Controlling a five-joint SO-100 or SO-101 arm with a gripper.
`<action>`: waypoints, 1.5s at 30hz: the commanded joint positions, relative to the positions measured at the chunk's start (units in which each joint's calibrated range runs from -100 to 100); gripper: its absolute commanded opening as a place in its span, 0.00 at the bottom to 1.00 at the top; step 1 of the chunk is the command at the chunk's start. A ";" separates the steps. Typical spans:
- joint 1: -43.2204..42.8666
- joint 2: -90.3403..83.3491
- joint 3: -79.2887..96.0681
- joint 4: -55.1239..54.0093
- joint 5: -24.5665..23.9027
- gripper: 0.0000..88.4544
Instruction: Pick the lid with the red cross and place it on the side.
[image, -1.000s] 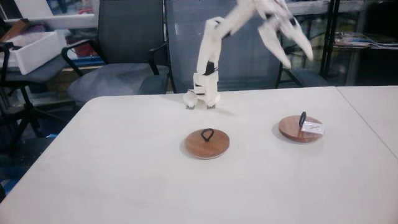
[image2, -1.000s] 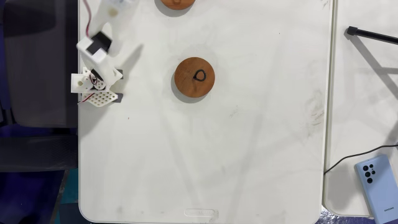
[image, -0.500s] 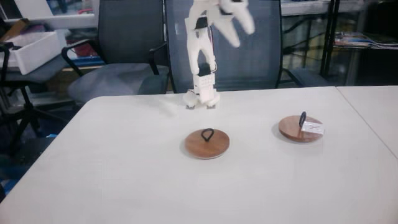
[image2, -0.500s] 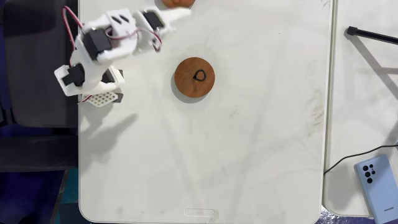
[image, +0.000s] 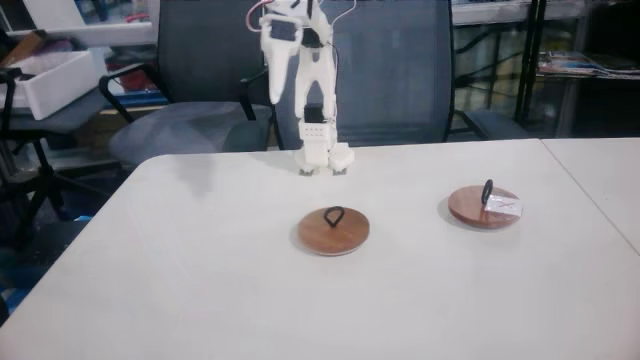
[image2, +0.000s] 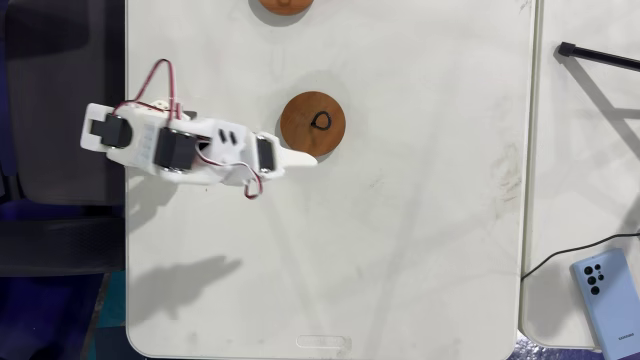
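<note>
Round flat brown wooden lid with a black loop handle and a white label (image: 484, 206) lying flat on the white worktop (image: 200, 280), toward the right in the side fixed view, not far from the worktop's right edge. Label sitting on the lid's right part; mark on it too small to read. Just a brown sliver of a disc (image2: 281, 5) at the top edge of the top-down fixed view.

Plain round brown wooden disc with a black loop (image: 334, 230) near the middle of the worktop, well apart from the labelled lid. Lots of bare white worktop in front of both.

White arm with red wires (image2: 170, 150) reaching out from the worktop's left edge in the top-down view. Jaws (image2: 300, 159) holding nothing, high above the worktop; open or closed, cannot tell.

Grey office chairs (image: 190, 120) behind the worktop. Blue phone (image2: 606, 300) on the next table.
</note>
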 joint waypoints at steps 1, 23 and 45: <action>-12.59 -15.84 9.01 0.60 -3.50 0.26; -7.27 -71.91 40.10 -5.39 3.00 0.26; 3.01 -75.91 94.32 -34.80 -2.13 0.26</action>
